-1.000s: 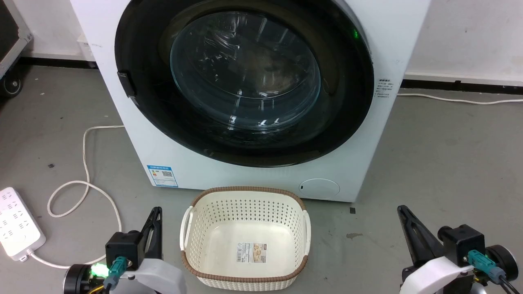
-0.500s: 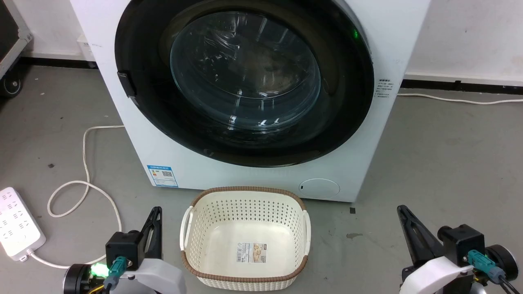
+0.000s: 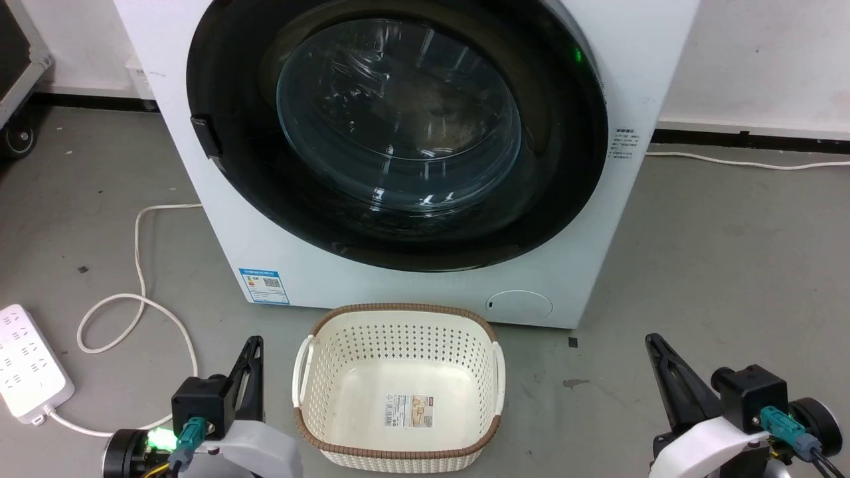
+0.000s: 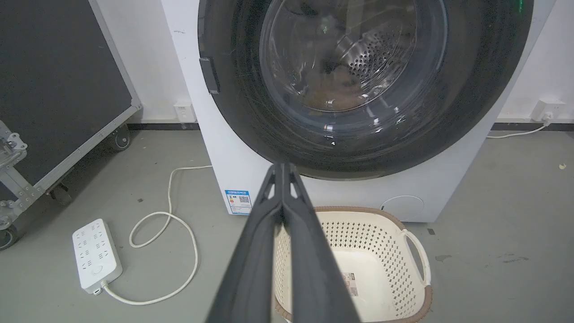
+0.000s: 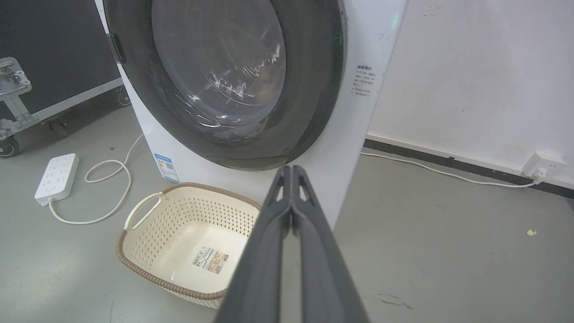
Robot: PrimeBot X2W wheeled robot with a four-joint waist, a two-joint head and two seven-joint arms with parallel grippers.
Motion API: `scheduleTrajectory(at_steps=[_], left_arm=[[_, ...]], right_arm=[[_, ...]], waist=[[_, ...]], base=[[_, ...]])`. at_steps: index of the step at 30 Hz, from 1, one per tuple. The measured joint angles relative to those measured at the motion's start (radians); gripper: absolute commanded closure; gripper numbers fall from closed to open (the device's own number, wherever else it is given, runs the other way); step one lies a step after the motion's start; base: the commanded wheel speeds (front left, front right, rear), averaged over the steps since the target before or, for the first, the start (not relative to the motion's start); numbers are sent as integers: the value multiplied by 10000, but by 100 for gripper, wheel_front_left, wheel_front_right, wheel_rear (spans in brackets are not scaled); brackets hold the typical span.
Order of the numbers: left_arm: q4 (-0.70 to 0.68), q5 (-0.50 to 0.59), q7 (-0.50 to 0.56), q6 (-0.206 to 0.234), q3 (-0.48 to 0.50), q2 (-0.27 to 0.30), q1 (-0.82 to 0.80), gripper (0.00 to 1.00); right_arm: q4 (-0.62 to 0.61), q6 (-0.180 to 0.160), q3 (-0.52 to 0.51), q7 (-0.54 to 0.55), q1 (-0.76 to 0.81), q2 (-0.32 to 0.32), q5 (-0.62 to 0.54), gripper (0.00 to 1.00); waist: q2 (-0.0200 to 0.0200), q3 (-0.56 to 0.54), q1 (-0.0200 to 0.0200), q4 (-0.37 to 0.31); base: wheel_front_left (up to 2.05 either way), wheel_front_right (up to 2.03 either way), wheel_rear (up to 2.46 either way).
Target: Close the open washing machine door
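washer point(image 3: 372, 285): white front-loader on a grey floor point(image 3: 730, 265), back to a white wall point(image 3: 764, 53), facing the robot. blue sticker point(image 3: 263, 285) low on its left front, round flap point(image 3: 519, 307) low on its right, green light point(image 3: 578, 56) at upper right.

door point(image 3: 398, 113): round, black rim, bulging clear glass. sits flat against the washer front along all of the rim in view. small black tab point(image 3: 206, 136) on its left edge. drum holes show through the glass in the left wrist view.

left gripper point(image 4: 281, 167): fingers pressed together, tips touching, nothing between them. low at lower left of the head view, well apart from the door, pointing toward the washer.

right gripper point(image 5: 291, 168): fingers together, tips touching, nothing held. low at lower right, well apart from the door.

basket point(image 3: 398, 309): cream, perforated, brown rim, a label on its bottom. on the floor just before the washer, between the grippers.

power strip point(image 3: 30, 362): white, on the floor at left, with a looped cable point(image 3: 136, 265).
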Motion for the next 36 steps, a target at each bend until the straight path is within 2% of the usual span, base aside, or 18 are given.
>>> scheduleTrajectory(at_steps=[36], left_arm=[[-2, 2, 0, 0, 0, -2, -1, 100]], right_arm=[[-2, 0, 0, 0, -1, 2, 0, 100]], waist=[[0, 0, 0, 0]], base=[[0, 0, 0]])
